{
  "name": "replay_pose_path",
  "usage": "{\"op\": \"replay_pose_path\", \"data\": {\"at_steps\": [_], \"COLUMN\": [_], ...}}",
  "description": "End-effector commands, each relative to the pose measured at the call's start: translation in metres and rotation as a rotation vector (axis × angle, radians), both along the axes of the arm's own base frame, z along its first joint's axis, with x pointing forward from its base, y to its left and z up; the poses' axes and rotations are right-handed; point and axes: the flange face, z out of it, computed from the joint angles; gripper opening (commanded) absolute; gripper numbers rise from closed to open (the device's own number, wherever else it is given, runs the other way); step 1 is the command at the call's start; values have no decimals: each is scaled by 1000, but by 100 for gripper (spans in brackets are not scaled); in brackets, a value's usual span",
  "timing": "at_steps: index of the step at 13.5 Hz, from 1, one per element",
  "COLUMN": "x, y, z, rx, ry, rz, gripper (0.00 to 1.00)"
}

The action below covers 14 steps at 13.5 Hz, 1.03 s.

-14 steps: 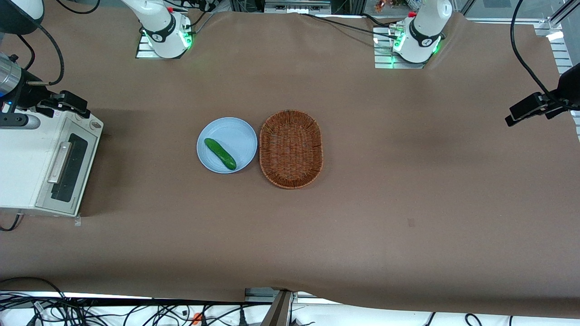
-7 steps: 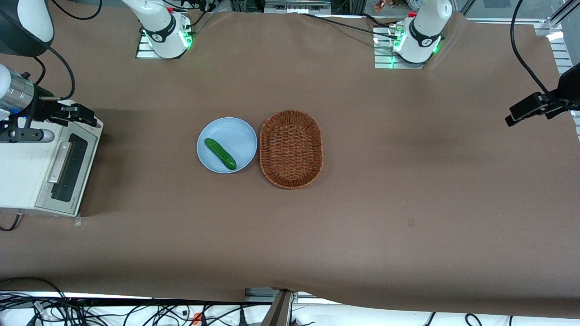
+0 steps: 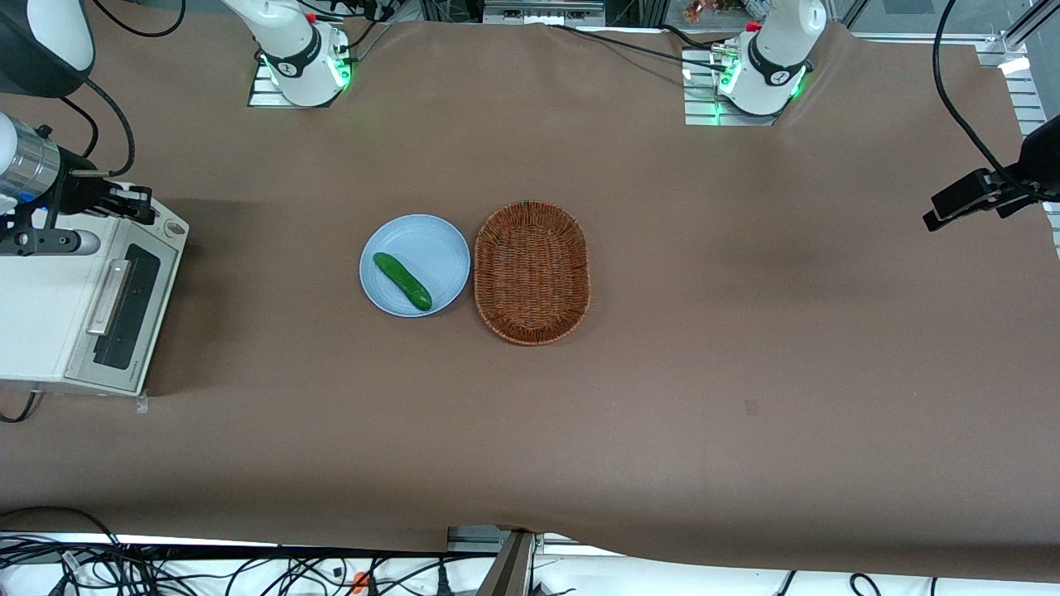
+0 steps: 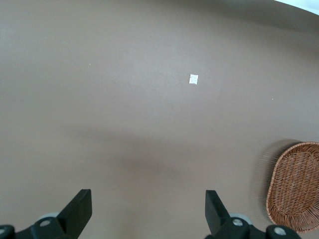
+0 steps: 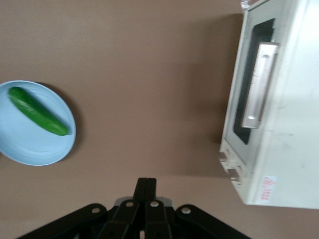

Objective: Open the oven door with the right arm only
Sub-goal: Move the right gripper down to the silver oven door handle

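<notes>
The white toaster oven (image 3: 33,306) stands at the working arm's end of the table. Its oven door (image 3: 124,306) is closed, with a dark glass window (image 3: 132,306) and a silver bar handle (image 3: 109,296). The door and handle also show in the right wrist view (image 5: 259,84). The right arm (image 3: 33,165) hangs over the oven's end farther from the front camera. Its black gripper (image 3: 137,205) is shut and empty, above the oven's top corner near the knob, apart from the handle. The two fingers (image 5: 146,186) are pressed together.
A light blue plate (image 3: 431,240) holding a green cucumber (image 3: 402,281) lies mid-table, beside a brown wicker basket (image 3: 532,271). The plate and cucumber also show in the right wrist view (image 5: 37,112). Bare brown tablecloth lies between the oven and the plate.
The right gripper has moved a little, drawing back over the oven's corner toward the table's end. The oven door stays closed.
</notes>
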Motion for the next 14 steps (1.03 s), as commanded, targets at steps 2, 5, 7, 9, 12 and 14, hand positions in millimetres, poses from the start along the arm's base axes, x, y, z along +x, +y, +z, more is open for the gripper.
{"op": "replay_pose_path", "data": {"at_steps": [2,5,7,9,12,14], "x": [22,44,57,63,64,65], "y": [-10,-9,-4,2,-5,-8], "z": [-11,-64,-94,-120,-147,-176], "rx": [-222,-338,-466,-620,-713,-757], "ry": [-14,-5,-26,-33,-55,-72], "rz": [80,54,27,34,34,16], "gripper": [0,0,0,0,0,0]}}
